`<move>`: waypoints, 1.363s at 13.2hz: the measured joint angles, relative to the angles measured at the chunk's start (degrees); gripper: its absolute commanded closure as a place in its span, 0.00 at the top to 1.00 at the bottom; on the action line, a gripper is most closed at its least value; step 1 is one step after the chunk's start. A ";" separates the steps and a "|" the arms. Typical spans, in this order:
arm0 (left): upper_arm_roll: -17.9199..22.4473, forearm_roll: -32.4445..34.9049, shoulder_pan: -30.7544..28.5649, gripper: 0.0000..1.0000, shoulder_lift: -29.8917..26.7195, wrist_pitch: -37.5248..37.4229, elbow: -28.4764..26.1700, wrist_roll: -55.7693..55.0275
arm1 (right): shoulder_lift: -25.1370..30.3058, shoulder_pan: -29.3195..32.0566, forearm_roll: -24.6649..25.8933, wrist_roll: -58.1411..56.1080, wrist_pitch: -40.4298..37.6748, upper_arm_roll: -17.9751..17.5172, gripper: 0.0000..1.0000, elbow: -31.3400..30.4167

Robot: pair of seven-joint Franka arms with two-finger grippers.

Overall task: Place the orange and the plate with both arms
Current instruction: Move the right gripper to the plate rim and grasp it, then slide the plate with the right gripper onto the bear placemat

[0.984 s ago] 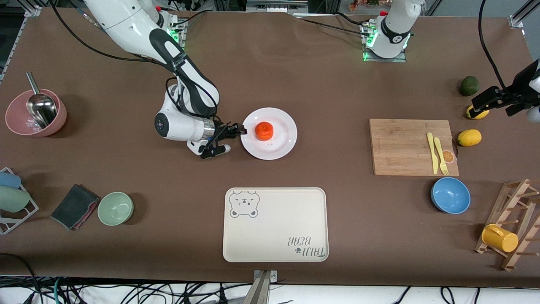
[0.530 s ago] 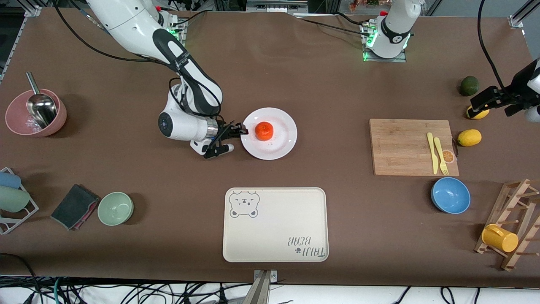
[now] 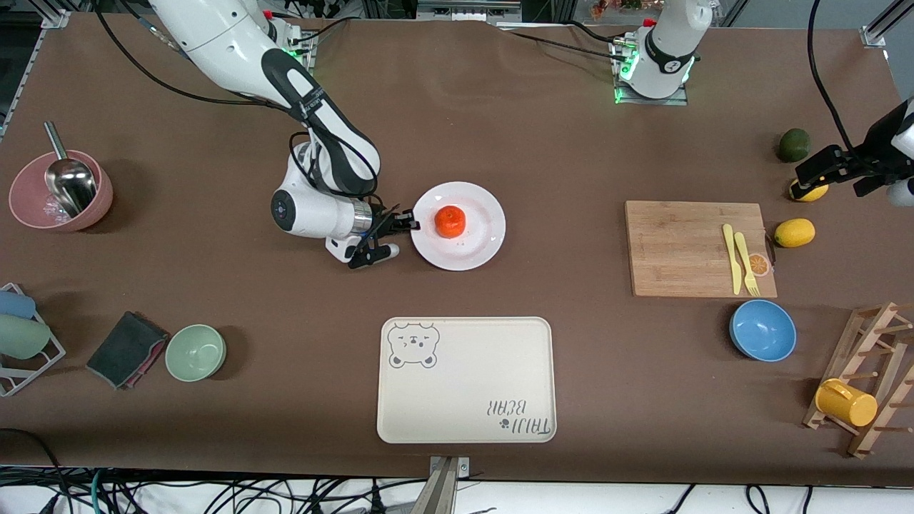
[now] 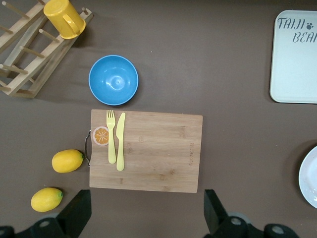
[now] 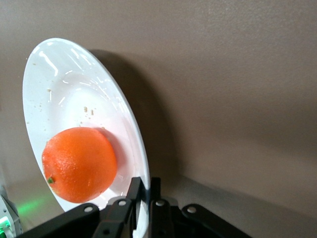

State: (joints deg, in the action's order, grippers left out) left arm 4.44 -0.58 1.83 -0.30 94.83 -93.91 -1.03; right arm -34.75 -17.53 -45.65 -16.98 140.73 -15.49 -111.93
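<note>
The white plate (image 3: pixel 485 243) lies mid-table with the orange (image 3: pixel 450 221) resting in its shallow centre. My right gripper (image 3: pixel 410 224) lies low at the plate's edge toward the right arm's end, shut on the rim. In the right wrist view the fingers (image 5: pixel 136 191) pinch the plate (image 5: pixel 54 79) from above and below, and the orange (image 5: pixel 79 163) sits just past them. My left gripper (image 3: pixel 810 175) waits in the air over a lemon at the left arm's end, open and holding nothing. Its wide-apart fingers (image 4: pixel 79 210) frame bare table.
A cream bear tray (image 3: pixel 465 378) lies nearer the camera than the plate. A cutting board (image 3: pixel 685 250) with yellow cutlery, a blue bowl (image 3: pixel 762 330), lemons (image 3: pixel 794 233) and a mug rack (image 3: pixel 871 378) fill the left arm's end. A green bowl (image 3: pixel 196 352) and pink bowl (image 3: pixel 61 191) stand at the right arm's end.
My right gripper has closed its fingers onto the plate's rim, and the plate with the orange has shifted slightly toward the left arm's end. The left arm has barely moved.
</note>
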 measured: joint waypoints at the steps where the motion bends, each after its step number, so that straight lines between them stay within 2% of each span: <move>1: 0.00 0.00 0.00 1.00 0.00 0.00 0.00 0.00 | -0.06 0.00 0.00 -0.02 0.00 0.00 0.00 0.00; 6: 0.00 0.00 0.00 1.00 0.01 0.00 0.01 0.00 | -0.07 0.12 -1.00 0.07 0.03 0.03 0.00 0.21; 9: 0.00 0.00 0.00 1.00 0.01 -0.01 0.01 0.00 | -0.07 0.66 -4.84 0.10 0.05 0.16 0.00 0.45; 15: 0.00 0.00 0.00 1.00 0.02 -0.06 0.01 0.00 | -0.09 1.39 -8.56 0.15 0.20 0.34 0.00 0.45; 18: 0.00 0.00 0.00 1.00 0.02 -0.06 0.01 0.00 | 0.07 1.57 -12.75 0.09 0.49 0.46 0.00 1.52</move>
State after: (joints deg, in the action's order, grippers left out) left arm 4.44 -0.58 1.83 -0.28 94.77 -93.90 -1.03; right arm -34.69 -15.96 -58.40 -16.89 141.22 -15.03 -110.41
